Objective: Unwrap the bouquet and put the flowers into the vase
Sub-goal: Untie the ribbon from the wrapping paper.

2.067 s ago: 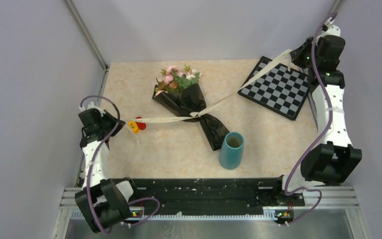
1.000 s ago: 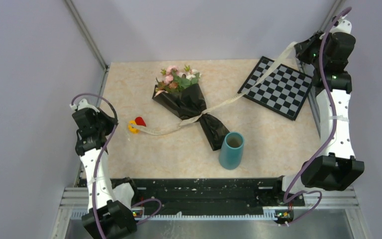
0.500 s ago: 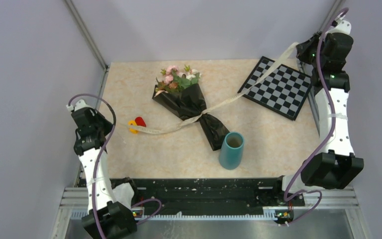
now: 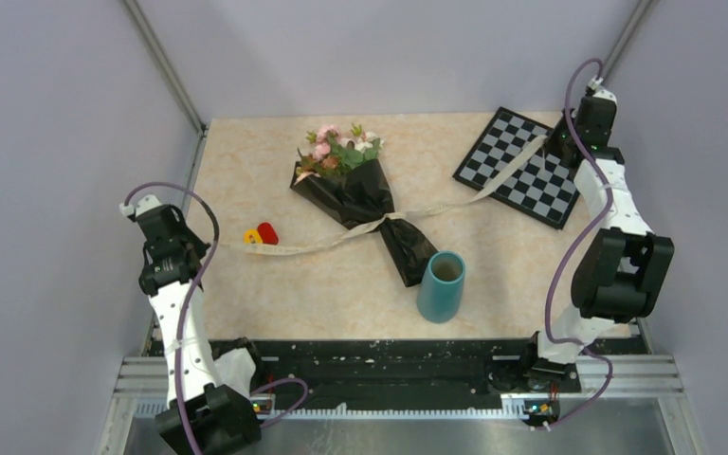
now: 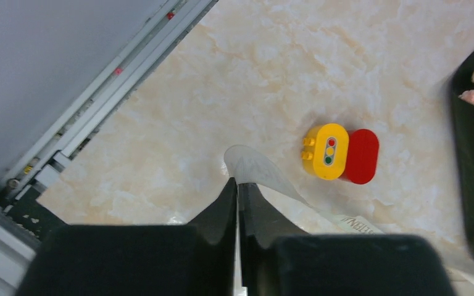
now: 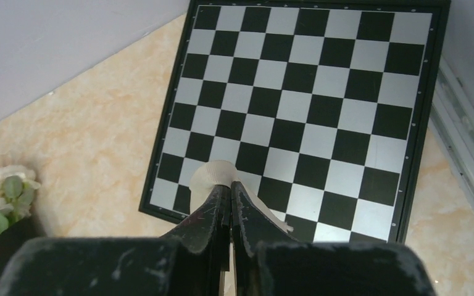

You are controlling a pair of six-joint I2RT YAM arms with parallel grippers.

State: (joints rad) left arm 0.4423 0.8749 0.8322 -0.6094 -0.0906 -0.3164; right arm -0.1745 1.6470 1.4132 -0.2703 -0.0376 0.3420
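- We are pinching one end of the cream ribbon (image 5: pixel 253 171) between the closed left fingers (image 5: pixel 234 188), and its rounded tip is poking out just past them above the pale marbled desk (image 4: pixel 275 303).
- We are clamping the ribbon's other end in the closed right fingers (image 6: pixel 225 194), where it is curling into a small loop over the black-and-white checkerboard (image 4: pixel 540 185).
- Between the two grips, the ribbon is hanging above the desk, crossing around the narrow waist of the glossy black paper bouquet (image 4: pixel 360 194) and then running over the near corner of the checkerboard.
- The bouquet is lying on its side near the middle of the desk, with its open end facing the far wall and its paper tail pointing toward us.
- The pink and cream flowers (image 4: pixel 339 147) with green leaves are sitting inside the black paper, with only their heads showing at its mouth.
- The teal-blue cylindrical vase (image 4: pixel 439 294) is standing upright just beside the paper tail; we cannot tell whether they are touching. Its open mouth is showing a tan bottom inside.
- A small yellow-and-red toy block (image 5: pixel 336 154) is lying near the ribbon's left end.
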